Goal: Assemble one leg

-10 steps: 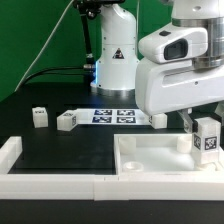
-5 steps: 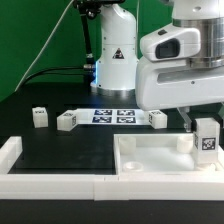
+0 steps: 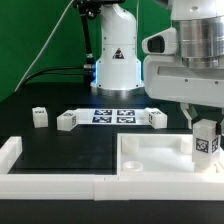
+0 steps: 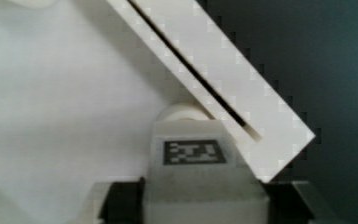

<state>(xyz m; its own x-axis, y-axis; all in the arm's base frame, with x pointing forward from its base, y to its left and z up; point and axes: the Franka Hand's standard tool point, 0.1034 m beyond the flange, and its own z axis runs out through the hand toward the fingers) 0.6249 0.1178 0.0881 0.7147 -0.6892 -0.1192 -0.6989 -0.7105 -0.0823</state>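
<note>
My gripper (image 3: pixel 205 125) is shut on a white leg (image 3: pixel 207 140) with a black-and-white tag facing out. It holds the leg upright over the corner of the large white tray-like top (image 3: pixel 150 160) at the exterior view's right. In the wrist view the leg (image 4: pixel 208 150) sits between the two dark fingers (image 4: pixel 126 203), over the top's white surface (image 4: pixel 51 90) next to its raised rim (image 4: pixel 202 70). Three more legs lie on the black table: one (image 3: pixel 39 117) at the exterior view's left, one (image 3: pixel 67 121) beside it, one (image 3: pixel 158 118) near the marker board.
The marker board (image 3: pixel 113 116) lies flat at the table's middle back. The robot's white base (image 3: pixel 115 60) stands behind it. A white border wall (image 3: pixel 50 182) runs along the front and the exterior view's left of the table.
My gripper has moved slightly toward the exterior view's right with the leg, keeping it at the same height over the top's corner. The other legs have not moved.
</note>
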